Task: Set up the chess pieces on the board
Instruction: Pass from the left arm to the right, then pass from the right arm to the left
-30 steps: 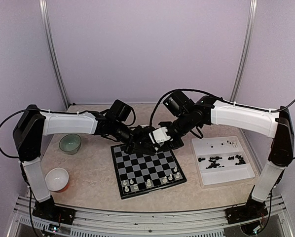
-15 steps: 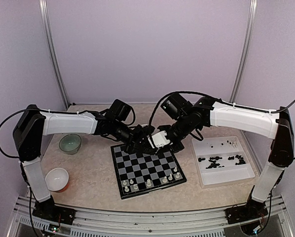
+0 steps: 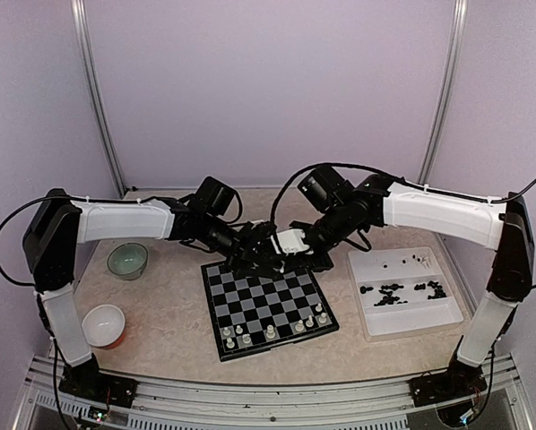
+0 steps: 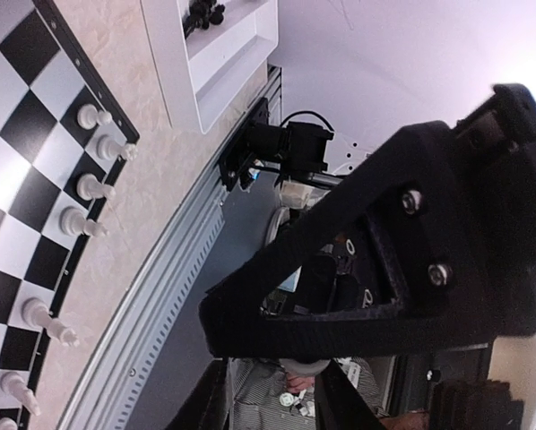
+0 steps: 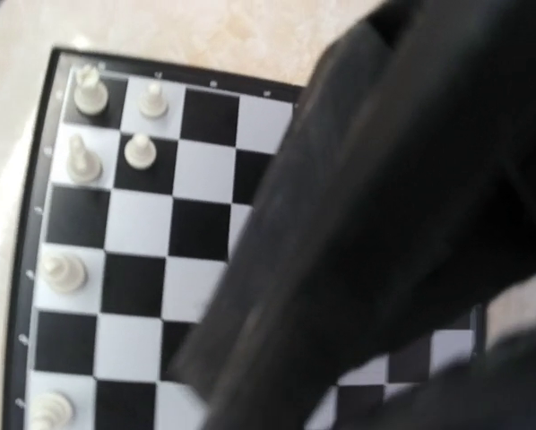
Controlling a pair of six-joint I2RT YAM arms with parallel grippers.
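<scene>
The board [image 3: 250, 301] lies mid-table. Several cream-white chess pieces [image 3: 270, 331] stand along its near rows, also seen in the left wrist view [image 4: 93, 188] and the right wrist view [image 5: 141, 150]. Black chess pieces [image 3: 393, 291] lie in the white tray [image 3: 402, 321]. My left gripper [image 3: 262, 248] and right gripper [image 3: 290, 242] meet well above the board. The left gripper [image 4: 272, 408] stands open, and the right gripper's black body crosses in front of it. A small pale rounded thing [image 4: 304, 365] shows under that body; I cannot tell what it is. Dark blur fills much of the right wrist view, hiding its jaws.
A green bowl [image 3: 126, 260] and a white bowl [image 3: 103, 324] sit at the table's left. The tray stands right of the board, with a few pale pieces at its far end. Metal rails run along the table's near edge.
Both grippers stay pressed together well above the board. The right gripper has turned slightly in place from half a second ago.
</scene>
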